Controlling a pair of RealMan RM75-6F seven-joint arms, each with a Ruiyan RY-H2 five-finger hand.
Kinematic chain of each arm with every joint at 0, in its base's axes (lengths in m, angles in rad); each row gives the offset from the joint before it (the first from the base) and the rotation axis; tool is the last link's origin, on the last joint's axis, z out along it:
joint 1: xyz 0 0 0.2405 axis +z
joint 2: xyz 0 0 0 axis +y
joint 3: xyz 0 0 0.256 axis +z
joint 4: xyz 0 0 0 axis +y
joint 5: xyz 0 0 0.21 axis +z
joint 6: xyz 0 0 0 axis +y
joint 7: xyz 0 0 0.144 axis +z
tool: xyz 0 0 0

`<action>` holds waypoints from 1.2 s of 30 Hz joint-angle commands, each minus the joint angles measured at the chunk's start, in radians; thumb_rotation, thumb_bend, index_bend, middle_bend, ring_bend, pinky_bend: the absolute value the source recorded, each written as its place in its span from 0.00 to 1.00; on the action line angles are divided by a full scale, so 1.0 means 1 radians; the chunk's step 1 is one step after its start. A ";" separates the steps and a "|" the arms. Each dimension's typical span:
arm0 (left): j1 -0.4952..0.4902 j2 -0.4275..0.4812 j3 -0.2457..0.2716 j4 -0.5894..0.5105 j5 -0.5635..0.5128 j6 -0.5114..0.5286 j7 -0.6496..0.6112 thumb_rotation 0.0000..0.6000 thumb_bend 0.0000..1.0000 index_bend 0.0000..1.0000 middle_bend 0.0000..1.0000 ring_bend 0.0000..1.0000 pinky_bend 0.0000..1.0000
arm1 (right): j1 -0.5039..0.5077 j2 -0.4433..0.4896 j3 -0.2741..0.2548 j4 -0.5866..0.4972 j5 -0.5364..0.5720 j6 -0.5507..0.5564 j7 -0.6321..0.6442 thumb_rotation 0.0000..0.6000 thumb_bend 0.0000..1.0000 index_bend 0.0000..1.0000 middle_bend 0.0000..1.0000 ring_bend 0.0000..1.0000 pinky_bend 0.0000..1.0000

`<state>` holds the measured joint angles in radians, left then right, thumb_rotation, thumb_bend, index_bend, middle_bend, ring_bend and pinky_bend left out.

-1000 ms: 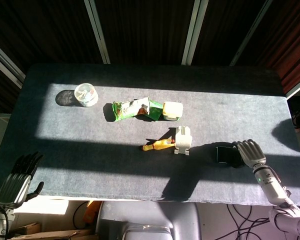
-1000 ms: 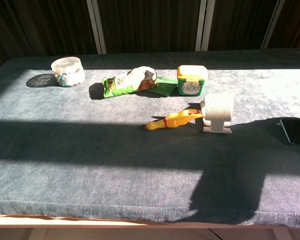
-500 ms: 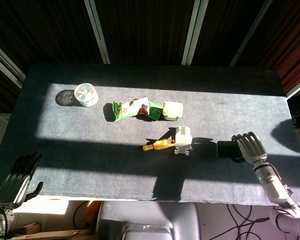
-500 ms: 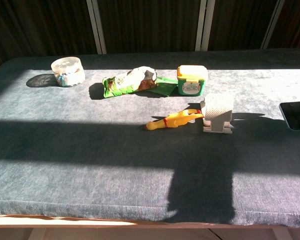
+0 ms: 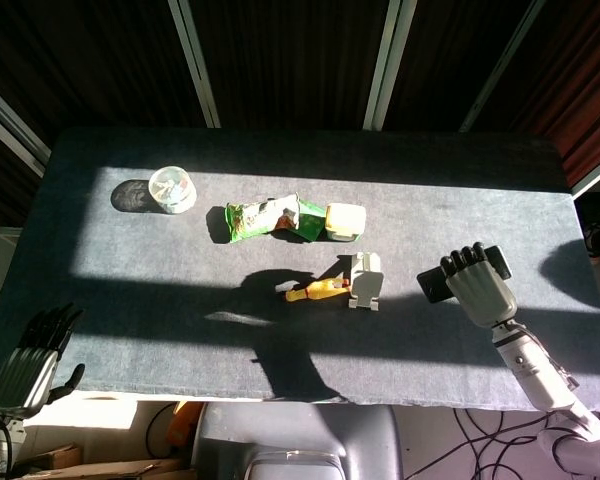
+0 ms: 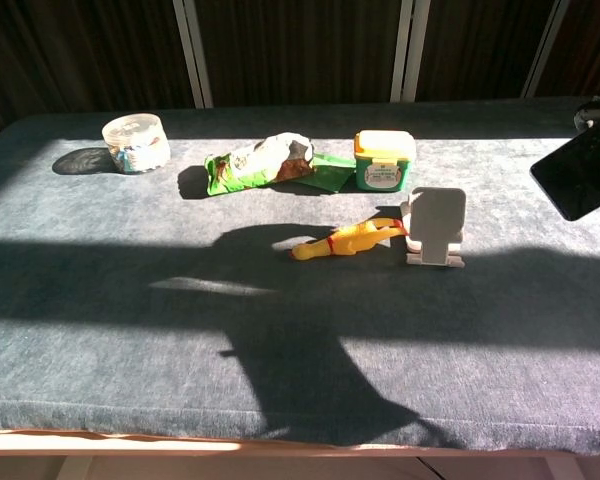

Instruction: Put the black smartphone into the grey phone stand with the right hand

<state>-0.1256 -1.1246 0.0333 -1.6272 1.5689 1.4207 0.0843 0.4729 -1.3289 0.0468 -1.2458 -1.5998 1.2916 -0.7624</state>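
Note:
My right hand (image 5: 477, 286) holds the black smartphone (image 5: 433, 284) up off the table, to the right of the grey phone stand (image 5: 365, 280). In the chest view the smartphone (image 6: 583, 174) hangs tilted at the right edge, above and to the right of the stand (image 6: 436, 227), with only a sliver of the hand showing above it. The stand sits upright on the grey table (image 6: 130, 300) and holds nothing. My left hand (image 5: 30, 360) hangs off the table's near left corner, fingers apart, with nothing in it.
A yellow rubber chicken (image 6: 345, 240) lies just left of the stand. Behind it are a green-and-yellow tub (image 6: 384, 159) and a green snack bag (image 6: 260, 162). A clear round container (image 6: 135, 142) stands at the far left. A long arm shadow crosses the table's middle.
My right hand has lifted the smartphone from the table surface and raised it, tilting it. The arm's shadow has swept leftwards across the table. The left hand has stayed still.

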 commanded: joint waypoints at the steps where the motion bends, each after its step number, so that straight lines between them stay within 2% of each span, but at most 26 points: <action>1: 0.002 0.002 0.000 0.001 0.000 0.003 -0.003 1.00 0.37 0.00 0.00 0.00 0.00 | 0.033 -0.032 -0.008 0.037 -0.057 0.015 -0.046 1.00 0.39 1.00 0.65 0.49 0.47; 5: 0.005 0.004 -0.001 0.002 -0.006 0.003 -0.005 1.00 0.37 0.00 0.00 0.00 0.00 | 0.063 -0.045 0.000 0.046 -0.088 0.009 -0.050 1.00 0.39 1.00 0.65 0.50 0.47; 7: 0.006 0.005 -0.001 0.003 -0.010 0.002 -0.005 1.00 0.37 0.00 0.00 0.00 0.00 | 0.087 -0.033 0.007 0.050 -0.122 0.011 -0.101 1.00 0.39 1.00 0.66 0.51 0.47; 10: 0.007 0.006 -0.003 0.002 -0.015 0.002 -0.001 1.00 0.37 0.00 0.00 0.00 0.00 | 0.130 -0.014 0.027 0.023 -0.163 0.015 -0.094 1.00 0.39 1.00 0.66 0.52 0.48; 14: 0.008 0.004 -0.003 0.001 -0.012 0.004 0.003 1.00 0.37 0.00 0.00 0.00 0.00 | 0.192 0.036 0.033 -0.021 -0.213 -0.037 -0.108 1.00 0.39 1.00 0.66 0.53 0.48; 19: 0.007 0.002 -0.004 0.002 -0.016 -0.001 0.007 1.00 0.37 0.00 0.00 0.00 0.00 | 0.245 0.059 0.008 -0.021 -0.280 -0.100 -0.122 1.00 0.39 1.00 0.66 0.55 0.48; 26: 0.004 0.002 -0.005 0.002 -0.020 -0.007 0.007 1.00 0.37 0.00 0.00 0.00 0.00 | 0.293 0.044 -0.036 0.054 -0.350 -0.170 -0.131 1.00 0.39 1.00 0.66 0.57 0.48; 36: -0.002 -0.001 -0.007 0.004 -0.026 -0.022 0.011 1.00 0.36 0.00 0.00 0.00 0.00 | 0.316 0.020 -0.061 0.119 -0.376 -0.206 -0.123 1.00 0.39 1.00 0.66 0.59 0.49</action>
<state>-0.1279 -1.1258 0.0261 -1.6234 1.5434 1.3989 0.0950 0.7882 -1.3035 -0.0124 -1.1327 -1.9767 1.0891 -0.8854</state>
